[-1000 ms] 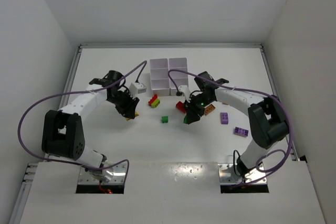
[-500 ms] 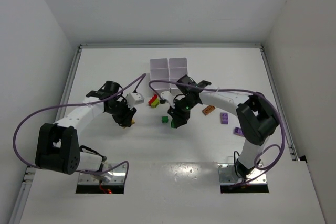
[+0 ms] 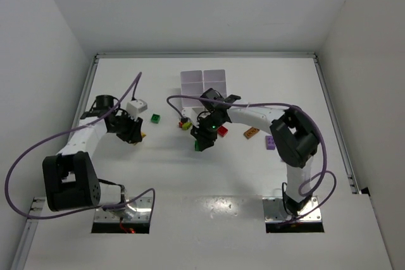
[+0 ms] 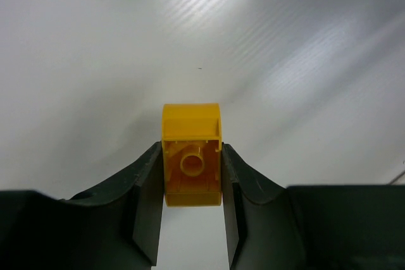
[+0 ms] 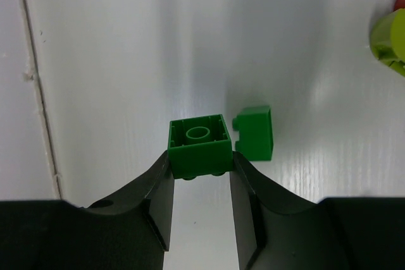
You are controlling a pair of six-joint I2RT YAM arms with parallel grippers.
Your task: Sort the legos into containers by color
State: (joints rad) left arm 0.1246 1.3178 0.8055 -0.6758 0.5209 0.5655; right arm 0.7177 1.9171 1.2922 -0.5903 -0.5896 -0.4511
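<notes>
Yellow plastic shows in the middle of the left wrist view: a yellow lego (image 4: 191,162) sits clamped between the left fingers (image 4: 147,210), its hollow underside facing the camera, above bare white worktop (image 4: 304,61). From above, the left gripper (image 3: 136,135) now hangs well left of the tray (image 3: 193,80) and nearer the arm bases. 1 second ago it was much closer to the tray's near-left corner. That shift has uncovered a green lego (image 3: 155,118) lying loose to the left of the tray; the arm hid that spot before.

The right gripper (image 3: 201,141) has swung leftward too, from off the tray's near-right corner to in front of the tray's left column. The right fingers (image 5: 155,200) are closed on a second green lego (image 5: 199,145), and a third green lego (image 5: 256,132) lies on the worktop just beside it. The right arm (image 3: 253,113) now crosses the tray's near rows.

A red-lime-yellow clump (image 3: 184,122) rests by the tray's near-left corner. A red lego (image 3: 223,131), an orange one (image 3: 251,133) and a purple one (image 3: 270,141) lie in front of the tray toward its right, the orange one unmoved.
</notes>
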